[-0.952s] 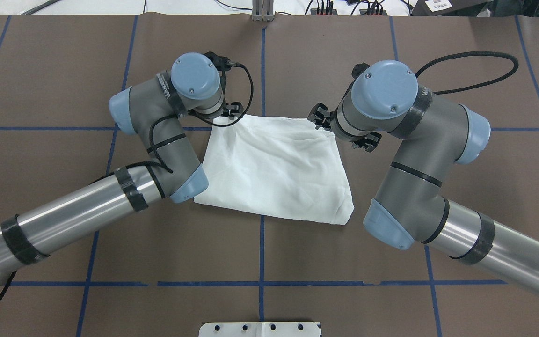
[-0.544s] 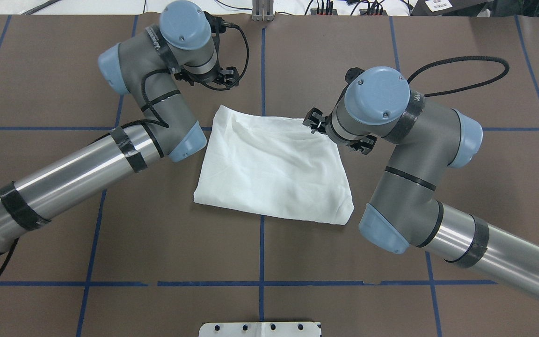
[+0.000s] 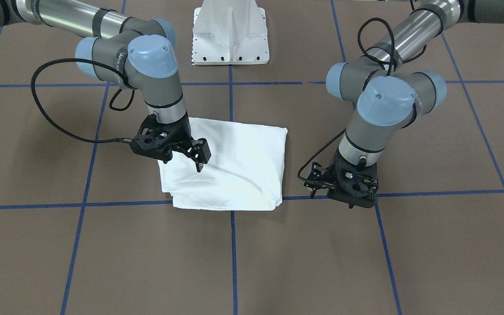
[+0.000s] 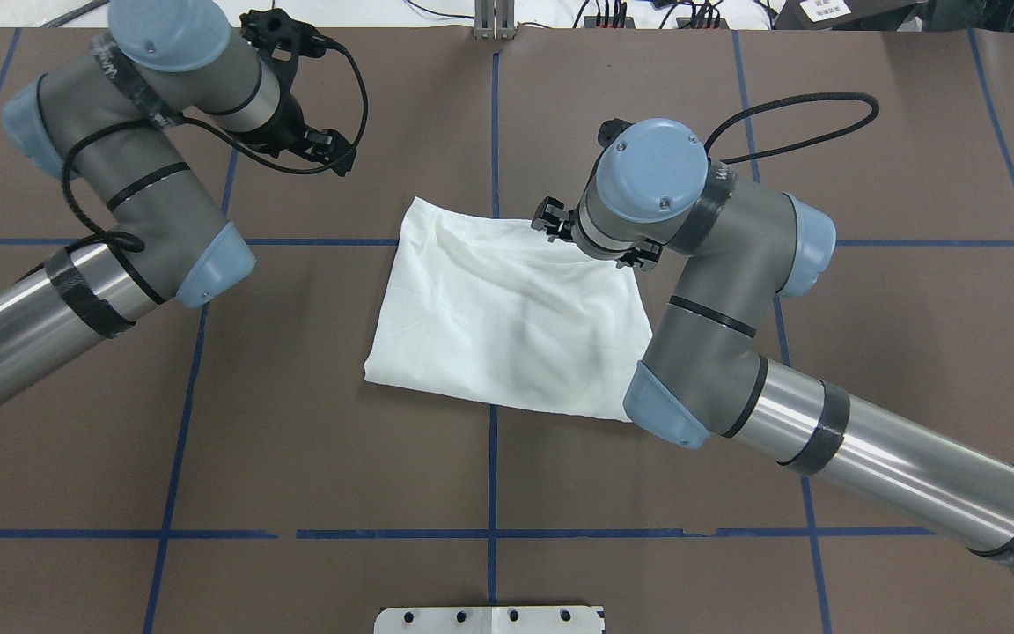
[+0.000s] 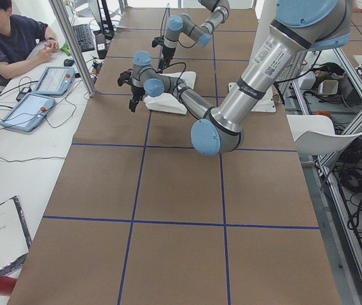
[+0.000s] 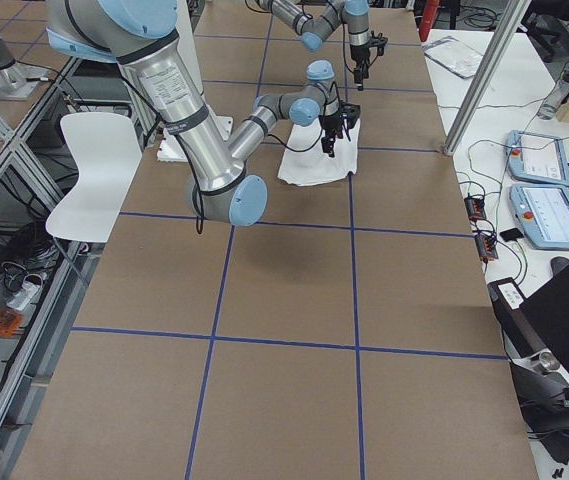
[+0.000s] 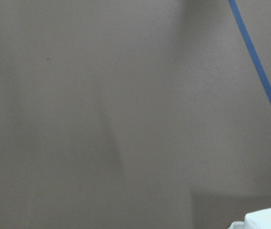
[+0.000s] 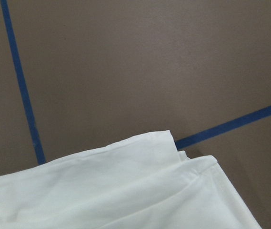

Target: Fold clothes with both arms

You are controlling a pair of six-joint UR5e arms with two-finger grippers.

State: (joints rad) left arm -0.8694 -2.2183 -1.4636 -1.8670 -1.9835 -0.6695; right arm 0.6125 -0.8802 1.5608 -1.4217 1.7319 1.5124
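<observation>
Your folded white T-shirt lies flat near the middle of the brown table. The right gripper hovers over the edge farthest from the robot, gripping no cloth; its jaws stand wide open. The left gripper hangs off to the shirt's side, jaws parted and empty.

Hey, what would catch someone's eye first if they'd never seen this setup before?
A white folded shirt lies in the middle of the brown table, which is marked with a blue tape grid. The right gripper hangs open over the shirt's edge farthest from the robot. The left gripper hangs over bare table, clear of the cloth.
</observation>
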